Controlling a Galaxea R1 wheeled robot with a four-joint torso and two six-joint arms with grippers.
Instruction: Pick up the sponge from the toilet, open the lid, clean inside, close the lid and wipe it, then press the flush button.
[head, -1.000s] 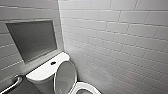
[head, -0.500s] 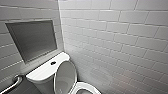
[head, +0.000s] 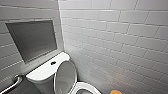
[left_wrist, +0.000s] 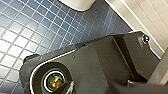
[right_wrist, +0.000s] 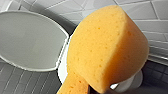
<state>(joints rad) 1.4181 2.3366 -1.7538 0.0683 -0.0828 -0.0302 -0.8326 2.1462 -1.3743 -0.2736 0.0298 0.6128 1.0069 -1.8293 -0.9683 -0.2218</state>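
Observation:
The white toilet (head: 45, 75) stands in the corner with its lid (head: 65, 77) raised against the tank, greyish underside facing out. The dark flush button (head: 53, 63) sits in the middle of the tank top. Part of the bowl's rim (head: 85, 88) shows at the lower edge. The orange sponge (head: 116, 92) peeks in low, to the right of the bowl. In the right wrist view the sponge (right_wrist: 107, 47) looms large in front of the raised lid (right_wrist: 27, 40), my right gripper shut on it. The left wrist view looks down past the robot's dark body at the toilet's white base (left_wrist: 77, 3).
White tiled walls (head: 120, 42) close in behind and to the right of the toilet. A grey recessed panel (head: 32, 40) sits above the tank. A metal grab bar (head: 12, 83) runs at the lower left. The floor is blue tile (left_wrist: 32, 27).

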